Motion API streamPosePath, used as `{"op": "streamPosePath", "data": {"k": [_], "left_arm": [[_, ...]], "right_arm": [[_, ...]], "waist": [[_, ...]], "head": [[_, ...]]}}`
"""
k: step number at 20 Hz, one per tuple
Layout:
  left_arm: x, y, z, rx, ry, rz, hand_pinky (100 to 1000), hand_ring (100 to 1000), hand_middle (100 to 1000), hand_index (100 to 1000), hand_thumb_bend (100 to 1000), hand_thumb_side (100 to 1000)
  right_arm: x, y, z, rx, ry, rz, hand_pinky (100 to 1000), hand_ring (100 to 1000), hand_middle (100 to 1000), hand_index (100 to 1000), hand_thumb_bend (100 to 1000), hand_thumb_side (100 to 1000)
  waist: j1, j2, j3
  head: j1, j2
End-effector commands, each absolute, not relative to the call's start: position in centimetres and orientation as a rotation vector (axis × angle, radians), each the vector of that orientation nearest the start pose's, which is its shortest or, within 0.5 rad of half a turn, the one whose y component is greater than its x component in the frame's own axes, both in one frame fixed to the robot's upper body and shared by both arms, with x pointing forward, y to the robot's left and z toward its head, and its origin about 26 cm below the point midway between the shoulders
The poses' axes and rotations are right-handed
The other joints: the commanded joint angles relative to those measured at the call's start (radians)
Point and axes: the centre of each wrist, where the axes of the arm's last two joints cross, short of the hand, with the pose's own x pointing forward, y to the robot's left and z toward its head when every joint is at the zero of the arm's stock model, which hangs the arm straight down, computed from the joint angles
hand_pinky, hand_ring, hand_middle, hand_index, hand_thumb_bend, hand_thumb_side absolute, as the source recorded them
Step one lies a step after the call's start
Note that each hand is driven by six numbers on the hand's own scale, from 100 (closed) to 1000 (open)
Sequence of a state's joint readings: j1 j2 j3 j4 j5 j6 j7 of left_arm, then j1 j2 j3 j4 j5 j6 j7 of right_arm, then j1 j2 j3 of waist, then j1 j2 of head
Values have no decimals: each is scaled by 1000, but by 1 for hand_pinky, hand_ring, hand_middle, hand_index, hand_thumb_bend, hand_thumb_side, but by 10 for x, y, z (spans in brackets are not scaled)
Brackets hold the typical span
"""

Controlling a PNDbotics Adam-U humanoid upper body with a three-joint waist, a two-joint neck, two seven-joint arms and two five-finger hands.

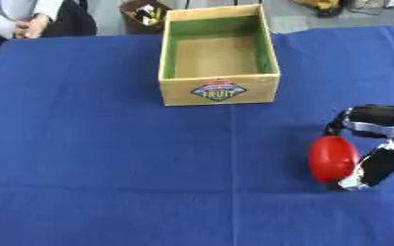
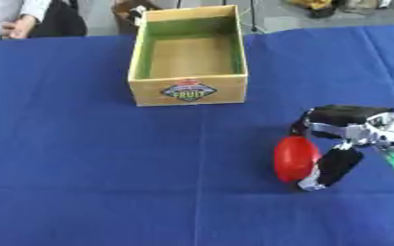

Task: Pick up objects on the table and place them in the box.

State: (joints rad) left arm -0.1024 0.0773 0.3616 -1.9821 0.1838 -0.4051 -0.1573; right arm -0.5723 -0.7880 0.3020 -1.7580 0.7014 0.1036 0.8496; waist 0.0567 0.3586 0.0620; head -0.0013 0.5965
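A red oval object (image 1: 332,158) lies on the blue tablecloth at the right. My right hand (image 2: 345,140) reaches in from the right edge and curls round it: fingers above and behind it, the thumb (image 2: 328,170) along its right side. Whether the object is off the cloth, I cannot tell. A yellow wooden box (image 1: 219,54) with green inner walls and a fruit label on its front stands open at the back centre, with nothing inside. My left hand shows in neither view.
The blue tablecloth (image 1: 108,144) covers the whole table. A person sits at the far left corner behind the table. A dark basket (image 1: 146,14) with some items stands on the floor behind the box.
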Motion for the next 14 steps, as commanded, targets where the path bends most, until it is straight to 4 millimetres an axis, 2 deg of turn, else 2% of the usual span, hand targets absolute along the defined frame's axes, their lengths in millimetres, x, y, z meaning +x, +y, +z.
{"op": "streamPosePath", "data": {"k": [1, 8, 14], "left_arm": [[263, 332, 138, 193, -2530, 27, 359, 413, 493, 777, 413, 756], [263, 332, 139, 193, -2530, 24, 359, 414, 493, 776, 407, 751], [263, 332, 139, 194, -2528, 21, 359, 415, 494, 777, 406, 750]], "right_arm": [[345, -275, 252, -809, -1136, 1785, 838, 838, 502, 662, 509, 443], [342, -270, 263, -822, -1215, 1758, 827, 808, 447, 574, 376, 483], [337, -262, 280, -860, -1301, 1744, 818, 798, 427, 547, 310, 519]], "waist": [[-3, -16, 1], [-6, -19, 2], [-8, -21, 2]], "head": [[-1, -10], [1, -13], [2, -15]]}}
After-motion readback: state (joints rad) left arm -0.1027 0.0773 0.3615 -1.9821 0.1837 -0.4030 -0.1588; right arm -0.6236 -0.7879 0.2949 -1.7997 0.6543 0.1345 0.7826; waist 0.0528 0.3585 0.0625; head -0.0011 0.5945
